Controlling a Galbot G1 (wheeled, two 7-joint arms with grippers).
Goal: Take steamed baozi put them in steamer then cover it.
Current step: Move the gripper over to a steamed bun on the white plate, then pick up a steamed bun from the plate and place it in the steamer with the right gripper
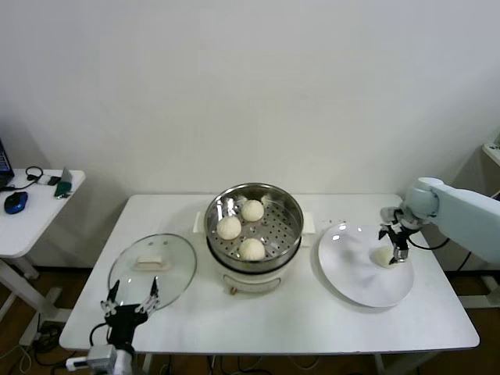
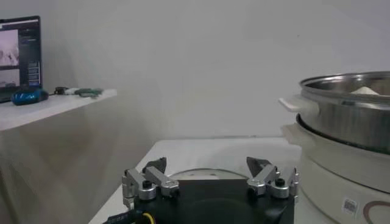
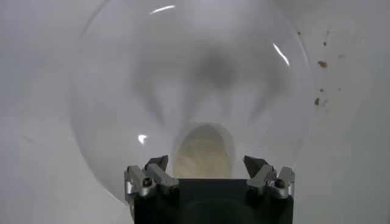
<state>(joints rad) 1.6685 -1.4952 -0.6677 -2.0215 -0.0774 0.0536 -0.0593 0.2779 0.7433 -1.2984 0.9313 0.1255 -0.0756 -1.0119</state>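
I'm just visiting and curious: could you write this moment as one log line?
right end effector: open over last baozi on plate | steamer: three buns | left end effector: open, idle near lid

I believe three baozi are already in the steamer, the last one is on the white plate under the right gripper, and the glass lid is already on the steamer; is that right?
Not quite: the glass lid lies on the table left of the steamer, which is uncovered, as the head view shows. Three baozi are inside, and the last one sits on the white plate under the right gripper.
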